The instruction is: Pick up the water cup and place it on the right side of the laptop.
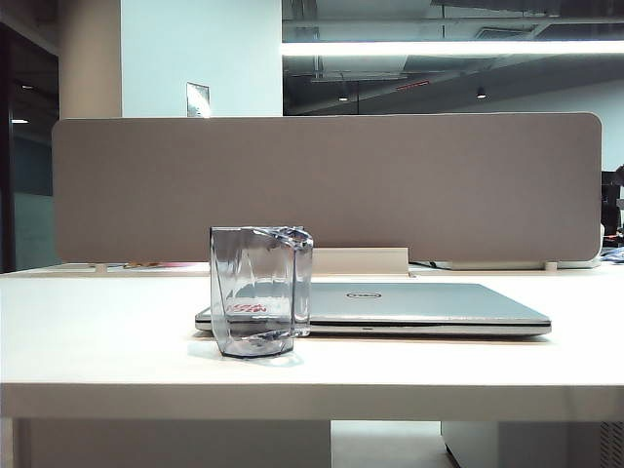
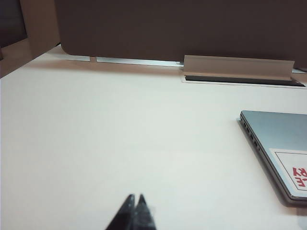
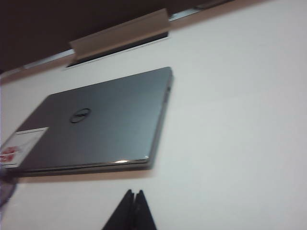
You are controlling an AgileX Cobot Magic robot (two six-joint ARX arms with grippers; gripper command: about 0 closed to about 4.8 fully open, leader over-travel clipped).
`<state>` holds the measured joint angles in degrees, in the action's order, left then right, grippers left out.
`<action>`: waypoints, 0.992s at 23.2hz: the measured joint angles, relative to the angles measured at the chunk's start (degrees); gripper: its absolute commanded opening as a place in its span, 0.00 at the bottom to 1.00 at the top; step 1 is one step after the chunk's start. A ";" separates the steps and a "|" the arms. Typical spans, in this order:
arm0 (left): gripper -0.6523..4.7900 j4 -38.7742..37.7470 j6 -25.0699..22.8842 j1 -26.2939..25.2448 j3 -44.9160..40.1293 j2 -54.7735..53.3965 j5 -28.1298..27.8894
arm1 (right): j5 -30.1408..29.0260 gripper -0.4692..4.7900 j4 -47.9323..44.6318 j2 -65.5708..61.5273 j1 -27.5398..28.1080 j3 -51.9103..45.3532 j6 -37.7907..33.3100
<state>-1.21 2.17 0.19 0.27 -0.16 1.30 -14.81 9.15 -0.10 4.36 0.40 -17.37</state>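
Near the worktop's (image 1: 97, 331) front edge, the water cup (image 1: 259, 291) stands upright at the laptop's (image 1: 429, 304) nine o'clock end, partly overlapping it in the exterior view. Its clear grey facets taper to a narrow base. The left tool (image 2: 135, 205) hovers clenched and empty over bare worktop; the right tool (image 3: 134, 200), likewise clenched, hangs beyond the laptop's three o'clock edge, so the left arm looks nearer

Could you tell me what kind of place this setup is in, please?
Most likely an open-plan office: a white desk backed by a grey partition screen, a closed Dell laptop on it, and ceiling strip lighting behind.
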 measured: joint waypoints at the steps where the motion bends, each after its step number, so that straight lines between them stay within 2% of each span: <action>1: 0.11 0.00 0.00 0.00 0.00 0.00 0.00 | -0.48 0.09 -0.61 0.00 0.00 0.04 -0.07; 7: 0.11 0.00 0.00 0.00 0.00 0.00 0.00 | -0.66 0.09 -3.10 -0.04 0.00 6.75 0.59; 14: 0.11 0.00 0.00 0.00 0.00 0.00 0.00 | -0.98 0.09 -3.17 -0.09 0.00 12.17 6.40; 17: 0.11 0.00 0.00 0.00 0.00 0.00 0.00 | -3.26 0.09 -3.21 -0.11 -0.02 12.85 9.20; 23: 0.11 0.00 0.00 0.00 0.00 0.00 0.00 | -7.58 0.09 -5.62 -4.17 -0.11 13.11 9.73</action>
<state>-1.21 2.17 0.19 0.27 -0.16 1.30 -22.39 3.53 -4.27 4.25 13.52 -7.64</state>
